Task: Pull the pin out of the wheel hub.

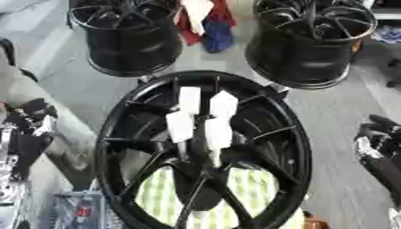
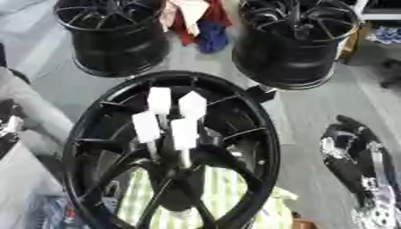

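The wheel hub (image 1: 205, 147) lay flat in the middle, right in front of me, a big black rim with thin spokes. Four white pins (image 1: 202, 120) stood up from its centre, clustered close together, two farther and two nearer. Under the near spokes a green-and-white striped cloth (image 1: 249, 188) showed through. My left hand (image 1: 30, 123) sat at the left edge, well apart from the rim, touching nothing I could see; whether its fingers were together or apart, I could not tell. My right hand (image 2: 348, 150) hung at the right, near the rim, and there too I could not tell. Two more black wheels (image 1: 129, 33) stood at the far side.
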`<state>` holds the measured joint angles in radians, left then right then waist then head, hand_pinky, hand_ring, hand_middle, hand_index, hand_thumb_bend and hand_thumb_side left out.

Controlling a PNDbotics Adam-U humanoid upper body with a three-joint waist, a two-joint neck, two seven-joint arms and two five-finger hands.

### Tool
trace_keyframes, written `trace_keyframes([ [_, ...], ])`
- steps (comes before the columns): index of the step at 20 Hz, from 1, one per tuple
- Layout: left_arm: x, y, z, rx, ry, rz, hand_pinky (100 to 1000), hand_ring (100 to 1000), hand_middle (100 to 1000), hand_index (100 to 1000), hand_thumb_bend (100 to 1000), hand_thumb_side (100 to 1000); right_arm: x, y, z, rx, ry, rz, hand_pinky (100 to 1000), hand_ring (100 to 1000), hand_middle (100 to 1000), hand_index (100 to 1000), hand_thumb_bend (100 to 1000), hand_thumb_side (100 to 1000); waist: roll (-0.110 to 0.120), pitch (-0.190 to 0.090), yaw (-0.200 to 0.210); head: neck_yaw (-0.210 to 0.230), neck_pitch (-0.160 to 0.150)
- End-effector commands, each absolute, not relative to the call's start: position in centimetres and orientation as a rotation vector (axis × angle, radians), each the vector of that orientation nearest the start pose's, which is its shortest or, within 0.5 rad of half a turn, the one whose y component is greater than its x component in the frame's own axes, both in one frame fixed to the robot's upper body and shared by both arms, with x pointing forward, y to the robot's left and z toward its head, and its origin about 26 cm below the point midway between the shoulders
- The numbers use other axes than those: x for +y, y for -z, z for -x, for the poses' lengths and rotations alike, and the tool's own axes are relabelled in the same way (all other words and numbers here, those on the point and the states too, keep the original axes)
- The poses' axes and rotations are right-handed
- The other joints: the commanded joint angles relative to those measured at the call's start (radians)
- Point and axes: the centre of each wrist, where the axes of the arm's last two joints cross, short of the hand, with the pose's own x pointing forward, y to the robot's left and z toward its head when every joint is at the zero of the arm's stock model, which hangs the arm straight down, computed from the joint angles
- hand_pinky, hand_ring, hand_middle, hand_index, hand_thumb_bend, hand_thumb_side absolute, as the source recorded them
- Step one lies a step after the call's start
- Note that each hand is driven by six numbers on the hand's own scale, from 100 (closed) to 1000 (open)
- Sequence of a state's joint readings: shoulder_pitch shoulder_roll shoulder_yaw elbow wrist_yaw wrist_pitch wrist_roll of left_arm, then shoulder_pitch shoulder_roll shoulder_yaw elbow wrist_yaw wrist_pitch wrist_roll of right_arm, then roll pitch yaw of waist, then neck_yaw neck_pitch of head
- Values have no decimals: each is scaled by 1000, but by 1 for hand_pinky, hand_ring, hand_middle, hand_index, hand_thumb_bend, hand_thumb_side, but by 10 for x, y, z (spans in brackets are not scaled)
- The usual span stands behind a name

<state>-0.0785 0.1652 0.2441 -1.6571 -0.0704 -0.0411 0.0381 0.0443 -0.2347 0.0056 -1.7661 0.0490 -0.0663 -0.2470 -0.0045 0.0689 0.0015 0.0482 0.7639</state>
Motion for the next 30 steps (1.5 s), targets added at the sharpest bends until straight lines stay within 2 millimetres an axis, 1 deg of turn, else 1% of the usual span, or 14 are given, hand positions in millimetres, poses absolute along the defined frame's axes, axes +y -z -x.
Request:
trace_keyframes([
  [1, 338, -58, -289, -1799, -12, -409, 629, 716, 709, 789, 212, 359, -295, -48, -265, -1826, -31, 394, 693, 591, 654, 800, 100, 241, 1, -8, 0, -4, -10],
  [14, 339, -59, -289, -1803, -9, -409, 630, 716, 708, 789, 215, 359, -295, -48, -265, -1828, -35, 392, 693, 591, 654, 800, 100, 241, 0, -8, 3, -10, -22],
  [18, 344, -65, -288, -1822, 6, -428, 630, 716, 709, 790, 221, 358, -294, -48, -266, -1828, -37, 390, 693, 591, 654, 800, 100, 241, 0, -8, -1, -7, -26],
  [22, 354, -79, -287, -1862, 26, -465, 631, 716, 709, 791, 227, 357, -294, -48, -266, -1828, -39, 389, 693, 591, 654, 800, 100, 242, 2, -9, -5, -6, -29],
  [25, 363, -94, -285, -1902, 74, -487, 635, 716, 710, 794, 241, 357, -294, -49, -266, -1829, -42, 388, 693, 591, 654, 799, 100, 242, 3, -8, -9, -6, -30],
  [27, 369, -111, -283, -1947, 170, -501, 639, 715, 711, 798, 256, 366, -294, -49, -266, -1830, -46, 387, 693, 591, 654, 799, 100, 242, 6, -8, -14, -3, -31],
  [29, 375, -132, -280, -1994, 312, -508, 648, 717, 715, 804, 269, 375, -294, -49, -266, -1829, -48, 388, 693, 591, 654, 799, 100, 242, 8, -8, -19, -1, -31],
  [30, 377, -146, -279, -2020, 415, -510, 651, 717, 717, 806, 271, 376, -294, -49, -266, -1829, -50, 389, 693, 591, 654, 799, 100, 242, 10, -8, -21, 0, -31],
])
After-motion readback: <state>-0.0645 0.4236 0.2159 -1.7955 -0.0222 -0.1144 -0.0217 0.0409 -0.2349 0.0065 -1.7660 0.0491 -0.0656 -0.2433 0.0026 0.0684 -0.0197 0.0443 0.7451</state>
